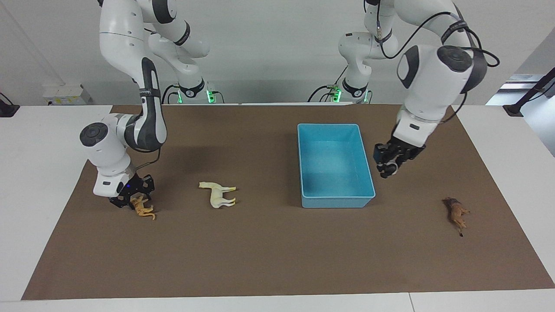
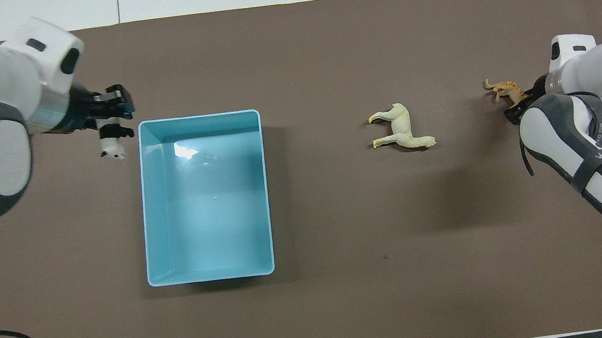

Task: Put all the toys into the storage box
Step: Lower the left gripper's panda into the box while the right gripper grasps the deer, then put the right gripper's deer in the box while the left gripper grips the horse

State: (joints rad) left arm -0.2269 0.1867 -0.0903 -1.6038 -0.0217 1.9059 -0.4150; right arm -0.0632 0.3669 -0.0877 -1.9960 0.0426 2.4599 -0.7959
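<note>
Left claw (image 1: 389,167) hangs in the air just beside the box (image 1: 334,197), at the box wall toward the left arm's end, over the mat (image 1: 269,260). It is clenched on the panda (image 2: 112,143), which dangles from the fingers, clear of the mat, outside the box rim.

Right claw (image 1: 132,200) is down at the mat near the right arm's end of the tabletop (image 1: 34,173), its fingers at the tiger (image 1: 144,209). Tiger lies on its side on the mat, head end under the claw. Cannot tell whether this claw is clenched or released: the fingers are masked by the wrist in the overhead view and run together with the toy in the facing view.

Horse (image 1: 219,193) lies on its side on the mat, between tiger and box, apart from both.

Lion (image 1: 455,213) lies on its side on the mat toward the left arm's end, farther from the robots than the left claw.

Box holds no toy.
</note>
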